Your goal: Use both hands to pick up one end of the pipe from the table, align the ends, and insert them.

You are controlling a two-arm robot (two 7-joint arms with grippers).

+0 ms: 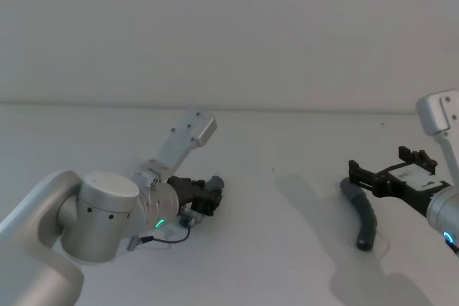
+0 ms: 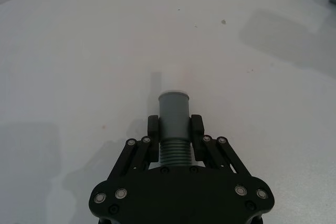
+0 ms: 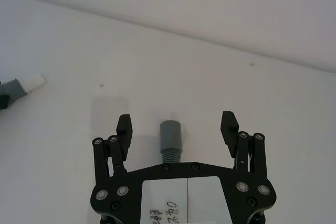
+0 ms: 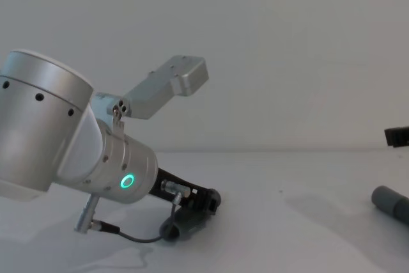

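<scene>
My left gripper (image 2: 175, 127) is shut on the ribbed neck of one grey pipe piece (image 2: 174, 109), low over the table (image 1: 287, 256). The piece's smooth round end points forward past the fingertips. In the head view this left gripper (image 1: 211, 195) sits left of centre. The other pipe piece (image 1: 366, 220), dark grey and slightly bent, lies on the table at the right. My right gripper (image 3: 177, 124) is open and straddles its ribbed end (image 3: 170, 136) without touching it; in the head view the right gripper (image 1: 379, 166) hovers at that piece's far end.
A thin black cable (image 4: 128, 234) loops from the left wrist to the left gripper. The pale wall (image 1: 229, 34) rises behind the table's far edge. Bare table surface lies between the two arms.
</scene>
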